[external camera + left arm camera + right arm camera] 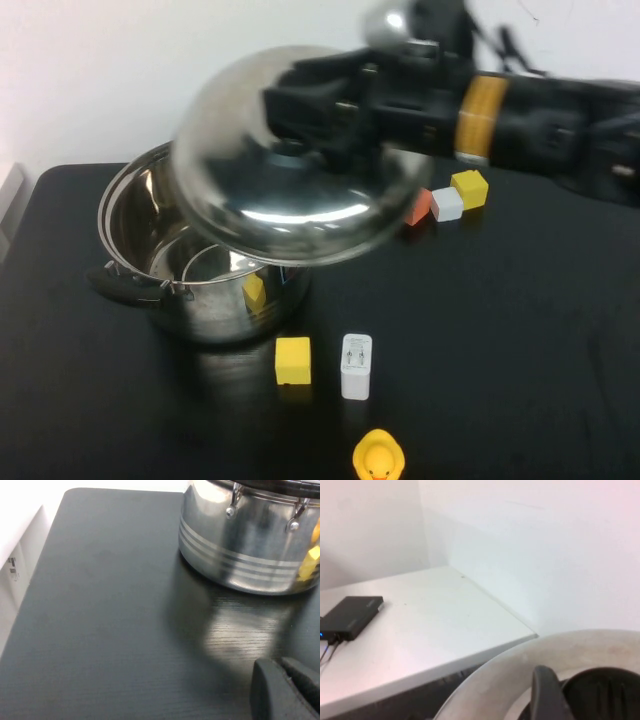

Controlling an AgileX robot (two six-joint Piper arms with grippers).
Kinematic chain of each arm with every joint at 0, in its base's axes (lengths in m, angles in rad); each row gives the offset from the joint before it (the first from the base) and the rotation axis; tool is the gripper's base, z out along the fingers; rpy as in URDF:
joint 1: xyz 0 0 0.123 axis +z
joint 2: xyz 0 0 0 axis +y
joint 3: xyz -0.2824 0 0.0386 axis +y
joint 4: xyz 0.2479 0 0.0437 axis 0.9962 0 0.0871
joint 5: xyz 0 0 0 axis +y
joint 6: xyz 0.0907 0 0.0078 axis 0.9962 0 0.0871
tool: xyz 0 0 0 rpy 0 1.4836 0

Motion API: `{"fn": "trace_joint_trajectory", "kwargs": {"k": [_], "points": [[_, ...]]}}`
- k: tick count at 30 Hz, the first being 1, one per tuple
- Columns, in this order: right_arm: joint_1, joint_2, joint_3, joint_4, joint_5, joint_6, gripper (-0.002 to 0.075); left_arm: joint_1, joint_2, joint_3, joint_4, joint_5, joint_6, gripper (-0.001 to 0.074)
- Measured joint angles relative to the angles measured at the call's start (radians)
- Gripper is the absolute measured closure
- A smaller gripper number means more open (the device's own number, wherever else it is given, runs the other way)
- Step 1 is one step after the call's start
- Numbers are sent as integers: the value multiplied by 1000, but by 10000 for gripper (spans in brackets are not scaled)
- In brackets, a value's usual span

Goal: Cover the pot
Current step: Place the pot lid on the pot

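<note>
The big steel pot (pixel 128 205) stands open at the table's left, one black handle (pixel 115 284) facing front-left. My right gripper (pixel 292 125) reaches in from the right and is shut on the black knob (pixel 290 150) of the domed steel lid (pixel 262 205). It holds the lid tilted in the air over the pot's far right side. In the right wrist view one finger (pixel 547 695) presses beside the knob (pixel 605 695) over the lid's dome (pixel 490 690). My left gripper (pixel 278 663) is shut and empty, well above the table in front of the pot.
A yellow block (pixel 293 360), a white charger (pixel 356 366) and a rubber duck (pixel 378 458) lie in front of the pot. Orange, white and yellow blocks (pixel 447 203) sit behind the lid on the right. A black box (pixel 352 617) lies on a white shelf.
</note>
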State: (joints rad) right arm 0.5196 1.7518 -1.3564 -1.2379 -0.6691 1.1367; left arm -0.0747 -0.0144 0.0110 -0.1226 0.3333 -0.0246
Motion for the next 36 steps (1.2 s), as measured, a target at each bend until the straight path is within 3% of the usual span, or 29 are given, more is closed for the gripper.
{"fn": "trace_joint_trajectory", "kwargs": {"k": [17, 36], "points": [[58, 496, -625, -252, -6, 370, 381, 0, 0, 0, 0, 0, 0, 736], [66, 628, -710, -286, 36, 462, 381, 0, 0, 0, 0, 0, 0, 737]]}}
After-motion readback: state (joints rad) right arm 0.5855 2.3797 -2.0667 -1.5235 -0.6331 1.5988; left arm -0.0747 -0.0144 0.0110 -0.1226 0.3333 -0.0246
